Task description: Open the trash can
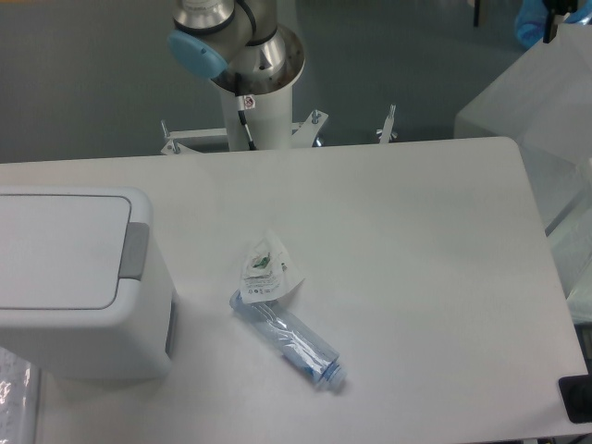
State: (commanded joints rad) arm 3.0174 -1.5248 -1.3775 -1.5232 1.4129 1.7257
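The trash can (69, 277) is a large boxy white bin at the left edge of the table. Its flat rectangular lid (55, 248) lies shut. A small grey push tab (134, 251) sits on the lid's right side. The arm's base and lower joint (242, 42) show at the top of the view, behind the table. The gripper's fingertips just show at the top right.
A clear plastic bottle (289, 340) lies on its side near the table's middle, right of the bin. A crumpled white wrapper (268, 268) lies just above it. A translucent white box (541, 97) stands off the table's far right corner. A dark object (578, 400) sits at the right edge.
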